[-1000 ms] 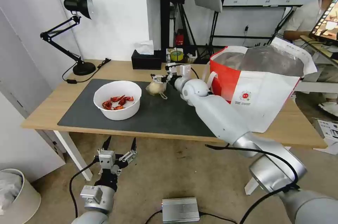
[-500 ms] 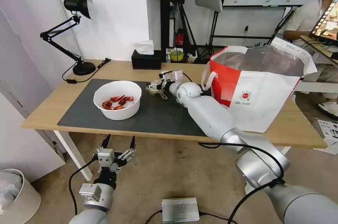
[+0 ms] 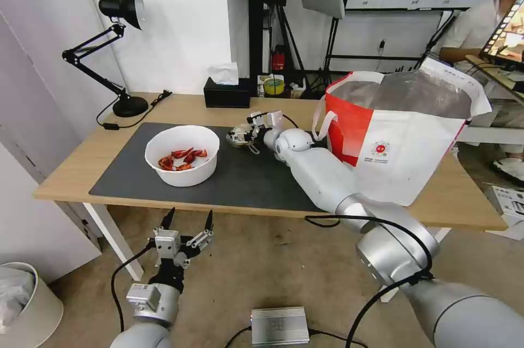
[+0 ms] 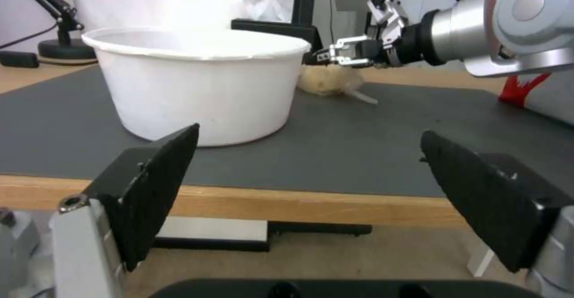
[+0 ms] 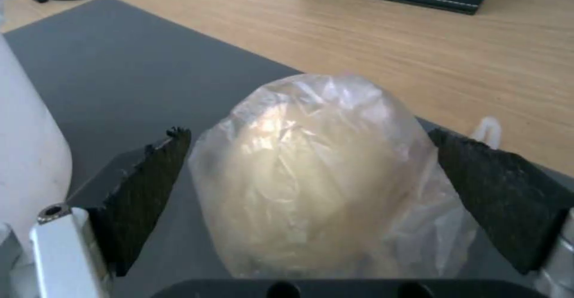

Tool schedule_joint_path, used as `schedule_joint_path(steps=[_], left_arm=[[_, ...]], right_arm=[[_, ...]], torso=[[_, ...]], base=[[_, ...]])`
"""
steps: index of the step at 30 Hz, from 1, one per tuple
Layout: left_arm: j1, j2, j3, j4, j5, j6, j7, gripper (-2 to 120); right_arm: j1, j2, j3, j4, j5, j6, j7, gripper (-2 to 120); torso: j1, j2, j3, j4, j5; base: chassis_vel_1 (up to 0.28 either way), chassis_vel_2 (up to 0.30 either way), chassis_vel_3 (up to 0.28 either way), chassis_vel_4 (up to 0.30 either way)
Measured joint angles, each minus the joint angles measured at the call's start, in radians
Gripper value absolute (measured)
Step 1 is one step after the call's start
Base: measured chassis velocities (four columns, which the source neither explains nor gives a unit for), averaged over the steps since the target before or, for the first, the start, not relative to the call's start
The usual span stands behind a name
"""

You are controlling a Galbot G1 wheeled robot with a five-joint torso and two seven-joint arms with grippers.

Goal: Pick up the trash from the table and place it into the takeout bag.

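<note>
The trash on the table (image 3: 71, 173) is a white bowl (image 3: 183, 154) of red crayfish shells on the dark mat (image 3: 245, 178) and a pale clear-plastic bundle (image 3: 238, 136) behind it. My right gripper (image 3: 244, 134) is open and low on the mat, straddling the bundle (image 5: 317, 177), with a black finger (image 5: 150, 177) close on each side. The left wrist view shows the bowl (image 4: 197, 83), the bundle (image 4: 329, 80) and the right gripper (image 4: 326, 56) over it. The takeout bag (image 3: 404, 135) stands open at the table's right. My left gripper (image 3: 185, 225) is held open and level in front of the table's front edge.
A black tissue box (image 3: 226, 94) sits at the table's back edge and a black desk lamp (image 3: 123, 9) at the back left. On the floor are a white bin (image 3: 22, 304) at the left and a grey metal box (image 3: 279, 326) near my base.
My right gripper has come down and slightly left from above the bundle, and its fingers now flank it. The left arm has barely moved.
</note>
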Motion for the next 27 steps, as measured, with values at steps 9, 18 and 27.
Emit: schedule_joint_path(steps=[9,18,27], left_arm=[[-0.004,-0.001,0.013,0.004,0.001,0.000,0.000,100],[0.004,-0.001,0.010,0.001,0.003,-0.002,0.000,100],[0.006,-0.005,0.012,0.001,0.006,-0.013,0.000,100]], right_arm=[[-0.001,0.000,-0.001,-0.006,-0.012,0.006,-0.006,96],[-0.008,0.000,0.004,-0.014,-0.008,0.001,-0.010,61],[-0.048,-0.008,0.014,0.047,-0.004,-0.011,0.007,28]], torso=[[0.000,0.000,0.000,0.0000,0.0000],[0.000,0.000,0.000,0.0000,0.0000],[0.000,0.000,0.000,0.0002,0.0000]], base=[[0.000,0.000,0.000,0.000],[0.000,0.000,0.000,0.000],[0.000,0.000,0.000,0.000]])
